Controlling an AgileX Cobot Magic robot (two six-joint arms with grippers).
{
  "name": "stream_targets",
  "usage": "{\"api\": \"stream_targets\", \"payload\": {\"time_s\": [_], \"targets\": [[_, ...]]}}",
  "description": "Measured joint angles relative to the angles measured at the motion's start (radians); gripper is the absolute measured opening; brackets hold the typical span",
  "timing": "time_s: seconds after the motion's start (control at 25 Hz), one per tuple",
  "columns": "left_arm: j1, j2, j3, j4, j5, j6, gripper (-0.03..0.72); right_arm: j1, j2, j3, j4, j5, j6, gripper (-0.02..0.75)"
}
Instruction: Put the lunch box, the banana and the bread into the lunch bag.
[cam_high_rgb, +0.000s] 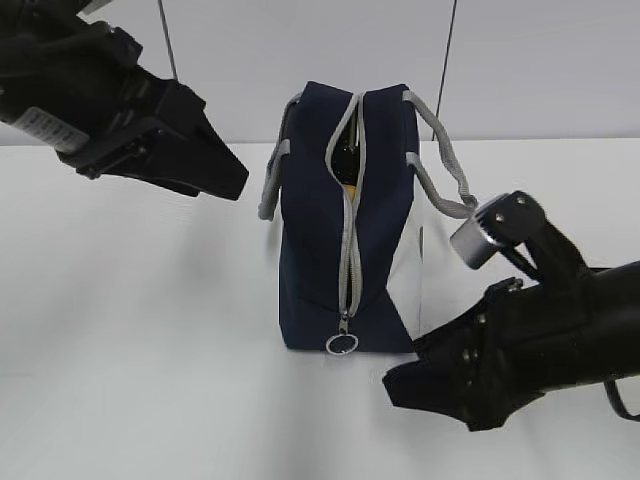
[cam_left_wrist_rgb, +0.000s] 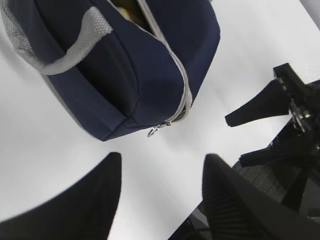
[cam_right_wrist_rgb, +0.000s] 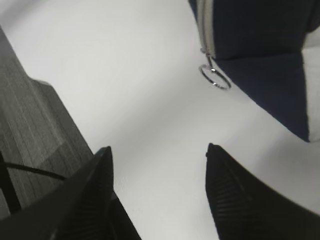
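Note:
The navy lunch bag (cam_high_rgb: 345, 240) stands upright mid-table, its grey zipper open from the top all the way down to the ring pull (cam_high_rgb: 341, 344). A scrap of yellow (cam_high_rgb: 346, 168) shows in the gap; I cannot tell what it is. Lunch box, banana and bread are otherwise hidden or out of view. My left gripper (cam_high_rgb: 236, 178) hovers open and empty up left of the bag (cam_left_wrist_rgb: 130, 75), its jaws (cam_left_wrist_rgb: 162, 160) over bare table. My right gripper (cam_high_rgb: 425, 400) is open and empty low at the bag's front right, just short of the ring pull (cam_right_wrist_rgb: 215, 77).
The white table (cam_high_rgb: 140, 330) runs all round the bag, with a pale wall and two thin cables (cam_high_rgb: 168, 40) behind. The table's edge and dark floor (cam_right_wrist_rgb: 30, 125) show left in the right wrist view. A grey handle (cam_high_rgb: 445, 165) droops toward the right arm.

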Motion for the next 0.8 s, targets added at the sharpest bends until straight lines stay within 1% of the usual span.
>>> {"api": "stream_targets", "payload": {"time_s": [0.04, 0.16, 0.28, 0.44, 0.6, 0.8], "targets": [[0.0, 0.0, 0.0, 0.0, 0.002, 0.0, 0.376, 0.0, 0.027, 0.0, 0.024, 0.013, -0.051, 0.435], [0.0, 0.0, 0.0, 0.0, 0.005, 0.0, 0.375, 0.0, 0.097, 0.0, 0.147, 0.071, -0.275, 0.435], [0.0, 0.0, 0.0, 0.0, 0.012, 0.0, 0.371, 0.0, 0.158, 0.0, 0.238, 0.08, -0.467, 0.435], [0.0, 0.0, 0.0, 0.004, 0.017, 0.0, 0.363, 0.0, 0.214, 0.0, 0.356, 0.08, -0.648, 0.435], [0.0, 0.0, 0.0, 0.005, 0.02, 0.0, 0.362, 0.0, 0.267, -0.002, 0.429, 0.085, -0.745, 0.435], [0.0, 0.0, 0.0, 0.009, 0.021, 0.0, 0.362, 0.0, 0.341, -0.015, 0.447, 0.124, -0.772, 0.435]]}}
